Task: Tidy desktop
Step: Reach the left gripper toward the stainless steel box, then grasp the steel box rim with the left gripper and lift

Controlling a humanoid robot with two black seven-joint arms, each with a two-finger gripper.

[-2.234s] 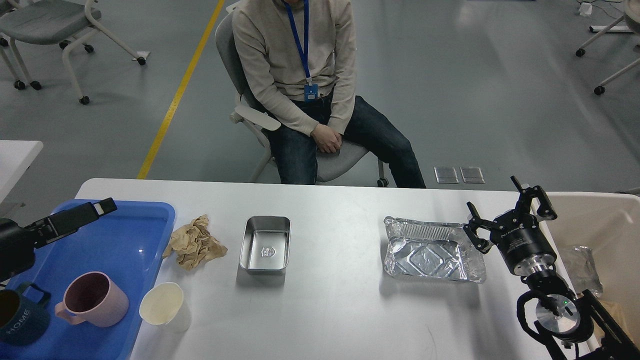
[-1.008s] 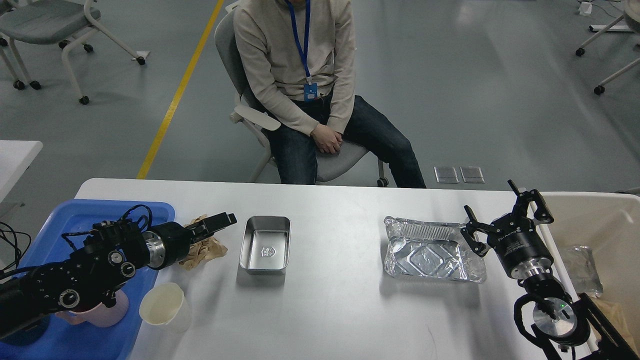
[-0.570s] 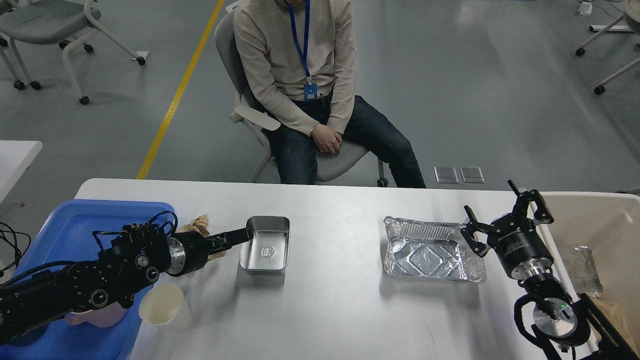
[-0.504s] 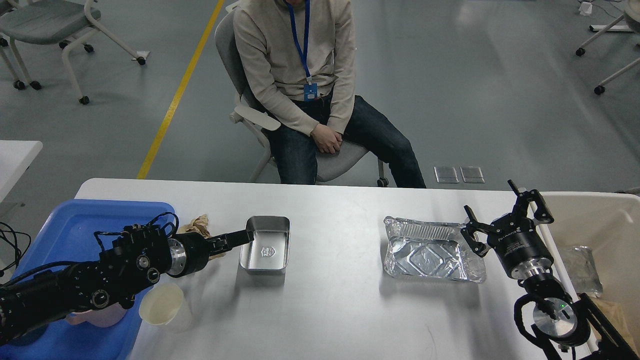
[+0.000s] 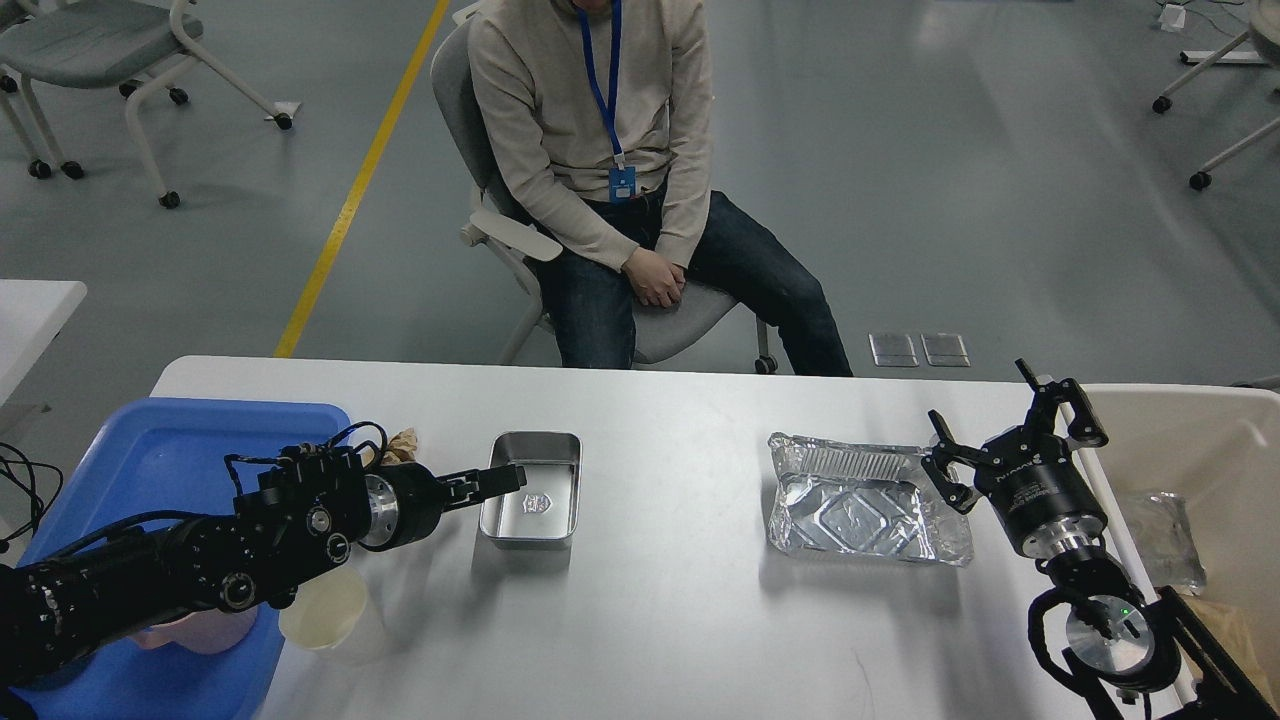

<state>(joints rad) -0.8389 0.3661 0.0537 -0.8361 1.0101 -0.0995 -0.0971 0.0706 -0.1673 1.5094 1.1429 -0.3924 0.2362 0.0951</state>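
At the left rim of the steel tin (image 5: 530, 490), which sits left of centre on the white bench (image 5: 660, 610), the left hand (image 5: 497, 481) reaches in low, its fingers reading as 1 dark bar, so I cannot tell whether it is gapped or has the rim pinched. If it has only a thin edge, the smooth tin could slip or tip when lifted; a sideways shove could instead skate it along the bench. Left of the tin, the forearm passes close over the cream cup (image 5: 325, 618) and could knock it. That tin looks empty. Far left of the tin, the blue tray (image 5: 150, 450) holds a pink mug (image 5: 195, 630). Well right of the tin, the foil tray (image 5: 860, 500) lies empty, the right hand (image 5: 1015, 430) beside it spread wide, holding nothing; beyond stands the beige bin (image 5: 1180, 440) with a clear bag (image 5: 1160, 540) inside.
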